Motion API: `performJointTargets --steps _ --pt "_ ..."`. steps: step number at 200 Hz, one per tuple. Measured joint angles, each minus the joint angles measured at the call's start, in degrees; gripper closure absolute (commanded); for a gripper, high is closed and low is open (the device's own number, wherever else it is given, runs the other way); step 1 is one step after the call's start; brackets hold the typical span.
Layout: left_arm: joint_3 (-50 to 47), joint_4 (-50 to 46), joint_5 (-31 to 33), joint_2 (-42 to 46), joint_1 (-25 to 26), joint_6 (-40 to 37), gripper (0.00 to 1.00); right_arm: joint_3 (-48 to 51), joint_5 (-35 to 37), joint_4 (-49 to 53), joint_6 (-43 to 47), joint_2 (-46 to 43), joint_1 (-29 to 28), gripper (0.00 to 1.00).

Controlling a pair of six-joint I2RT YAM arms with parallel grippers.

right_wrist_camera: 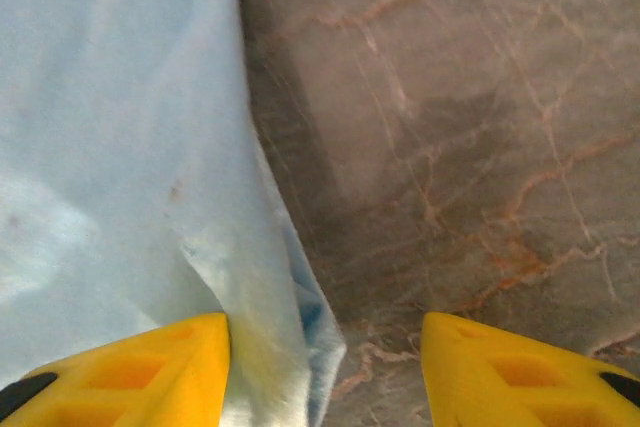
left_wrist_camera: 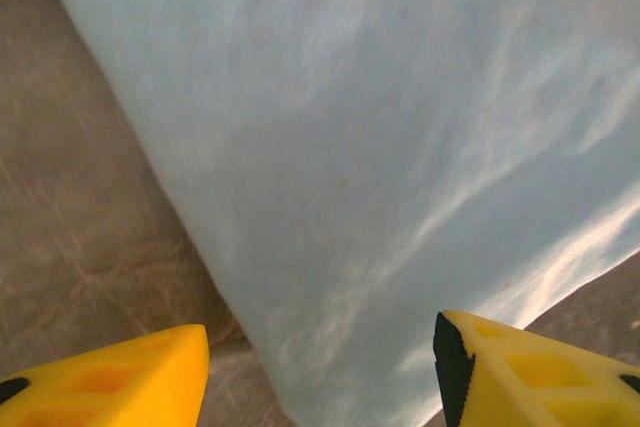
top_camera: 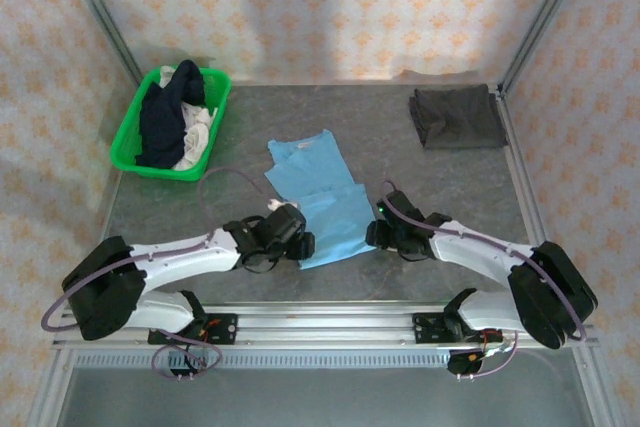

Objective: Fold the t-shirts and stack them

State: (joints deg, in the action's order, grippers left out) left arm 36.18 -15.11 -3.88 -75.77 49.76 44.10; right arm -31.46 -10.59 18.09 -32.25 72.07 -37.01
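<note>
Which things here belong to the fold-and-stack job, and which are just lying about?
Part of the job: light blue t-shirt, partly folded mid-table; dark grey t-shirt, folded far right; navy shirt and white shirt in the green basket; left tool and right tool, both open at the blue shirt's edges.
Just lying about: green basket itself; table.

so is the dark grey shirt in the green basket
No, the dark grey shirt lies folded at the far right, apart from the green basket.
</note>
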Motion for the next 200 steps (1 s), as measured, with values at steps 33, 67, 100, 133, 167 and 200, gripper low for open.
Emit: performJointTargets --steps 33,67,100,133,167,200 --pt "-0.7 2.9 0.4 -3.8 2.4 3.0 0.34 0.6 -1.0 -2.4 -1.8 1.5 -0.2 0.52" --pt "-0.7 5.2 1.5 -6.2 5.1 4.7 0.36 1.0 -0.4 -3.6 -3.3 2.3 -0.7 0.63" --pt "-0.7 4.9 3.6 -7.0 5.4 6.2 0.7 1.0 0.7 -3.0 -4.3 2.3 -0.7 0.87" --pt "-1.2 6.4 3.5 -7.0 5.6 7.2 0.99 1.1 -1.9 -5.0 -4.7 1.7 -1.8 1.0" --pt "-1.2 6.6 2.7 -3.4 6.0 7.2 1.0 -0.1 -2.5 -3.7 -4.6 -2.6 -1.8 1.0" --pt "0.2 2.8 3.2 3.0 4.9 6.2 1.0 -6.4 -2.1 0.5 -4.2 -5.5 -1.8 1.0"
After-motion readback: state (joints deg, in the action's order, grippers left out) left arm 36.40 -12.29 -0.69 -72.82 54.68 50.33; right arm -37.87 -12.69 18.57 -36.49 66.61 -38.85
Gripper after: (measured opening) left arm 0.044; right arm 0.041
